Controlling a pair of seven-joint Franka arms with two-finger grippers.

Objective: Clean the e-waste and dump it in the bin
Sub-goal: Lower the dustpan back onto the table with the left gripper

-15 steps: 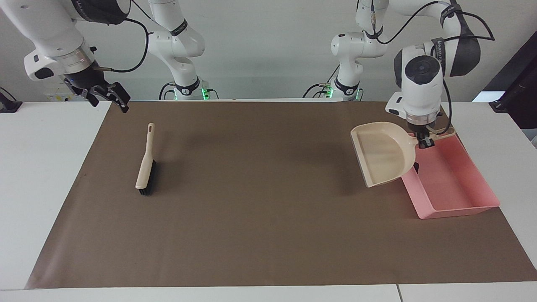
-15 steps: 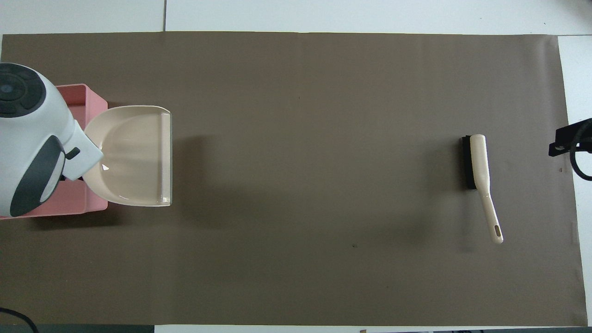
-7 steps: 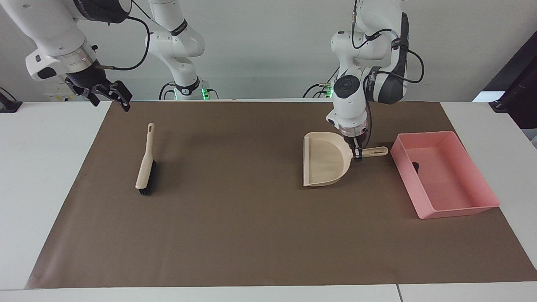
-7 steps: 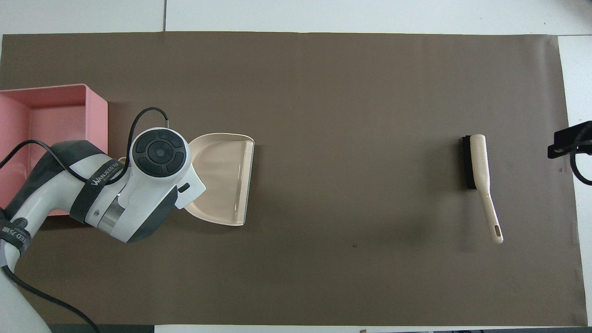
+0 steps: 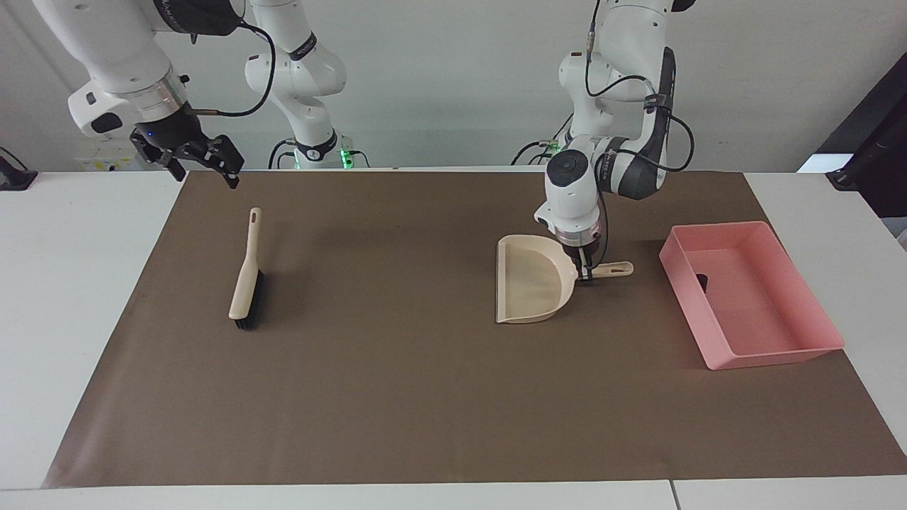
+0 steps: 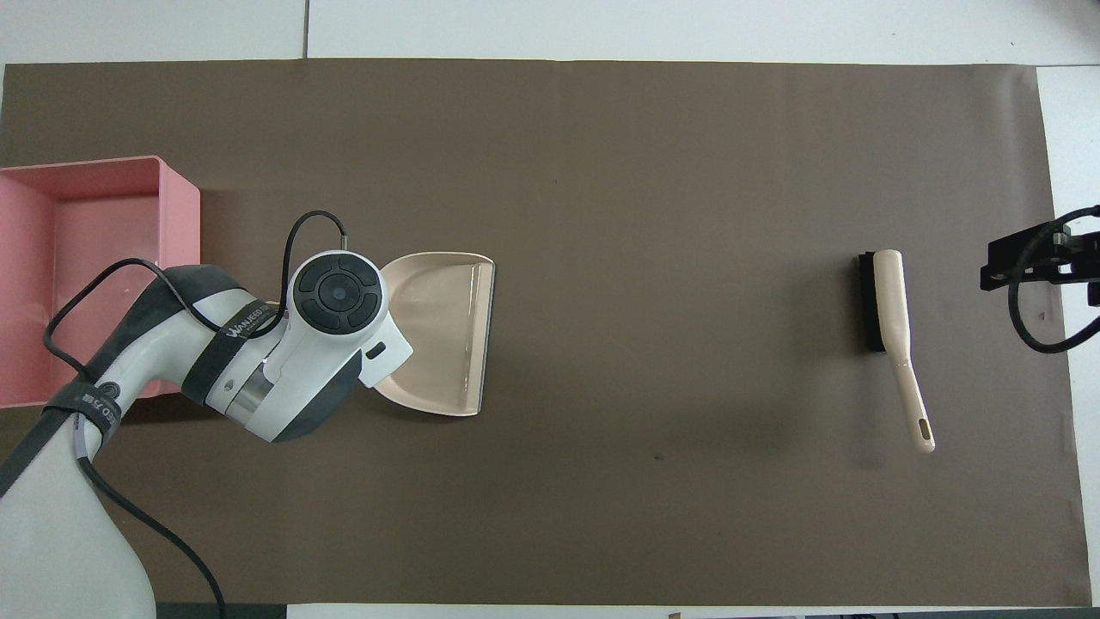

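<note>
facing view shows the left gripper [image 5: 585,275] clamped on the dustpan [image 5: 530,287] handle, pan resting mid-mat; bin [image 5: 751,304] sits at the left arm's edge, a dark piece [image 5: 701,283] inside. let go gently. right gripper [image 5: 202,159], spread, waits over its corner.

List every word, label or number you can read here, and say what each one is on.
"WANJEED AN", roughly, and partly blurred: on the dark strap around the left arm in the overhead view.
A second strap lower on that arm carries letters too blurred to read.
No print shows on the dustpan, the brush or the bin.
</note>
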